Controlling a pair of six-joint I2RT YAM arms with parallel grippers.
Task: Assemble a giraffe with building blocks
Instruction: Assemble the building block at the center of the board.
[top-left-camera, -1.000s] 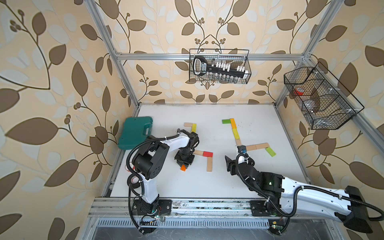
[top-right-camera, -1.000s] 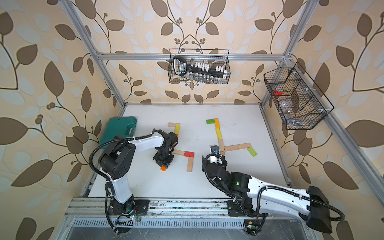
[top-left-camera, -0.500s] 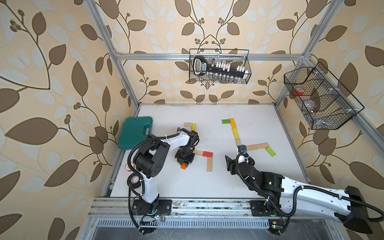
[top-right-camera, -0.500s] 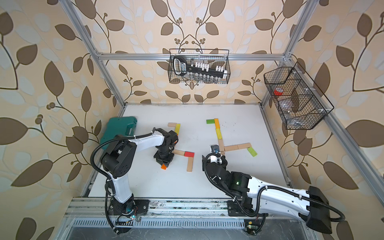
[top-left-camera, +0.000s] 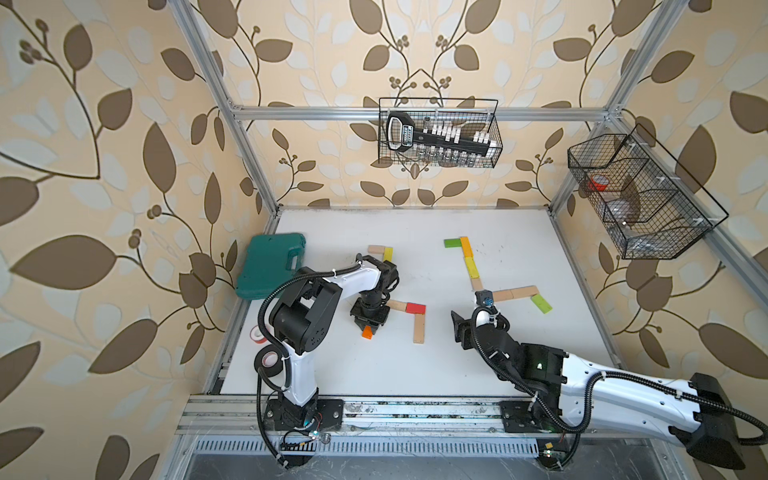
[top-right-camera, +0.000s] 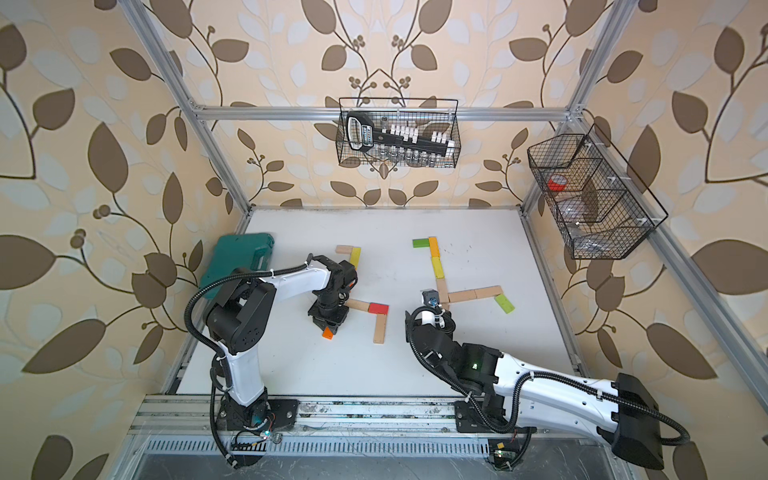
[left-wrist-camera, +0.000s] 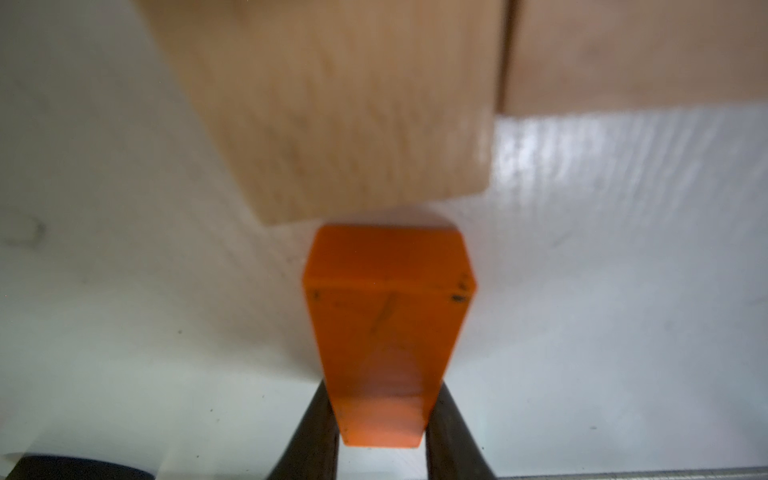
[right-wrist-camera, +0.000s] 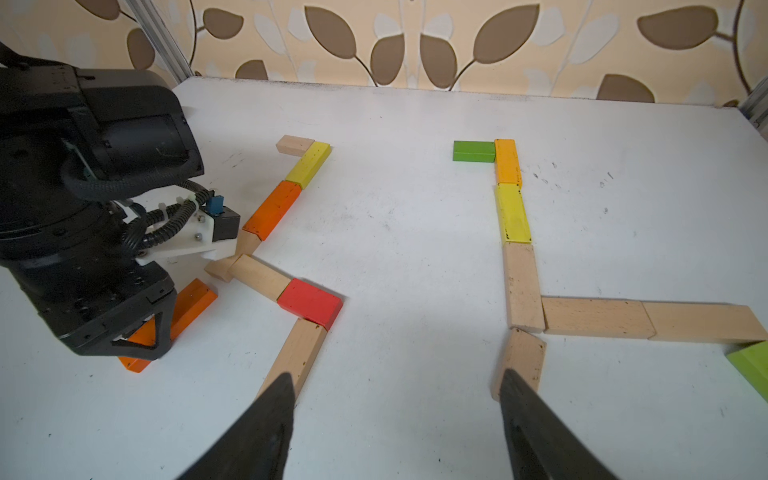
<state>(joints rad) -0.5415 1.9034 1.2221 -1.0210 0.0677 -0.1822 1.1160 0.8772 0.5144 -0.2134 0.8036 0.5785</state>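
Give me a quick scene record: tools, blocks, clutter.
left tool: shut on orange block
orange block: low at the table, end close to a beige block, contact unclear
right tool: open, empty, above bare table
left chain: flat beige, yellow, orange, red blocks by left tool
right chain: flat green, orange, yellow, beige blocks ahead of right tool
green case: table's far left edge

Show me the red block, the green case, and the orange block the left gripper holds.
red block (top-left-camera: 415, 308), in a top view, centre of top face.
green case (top-left-camera: 268, 264), in a top view, middle of lid.
held orange block (left-wrist-camera: 386, 332), left wrist view, upper face.
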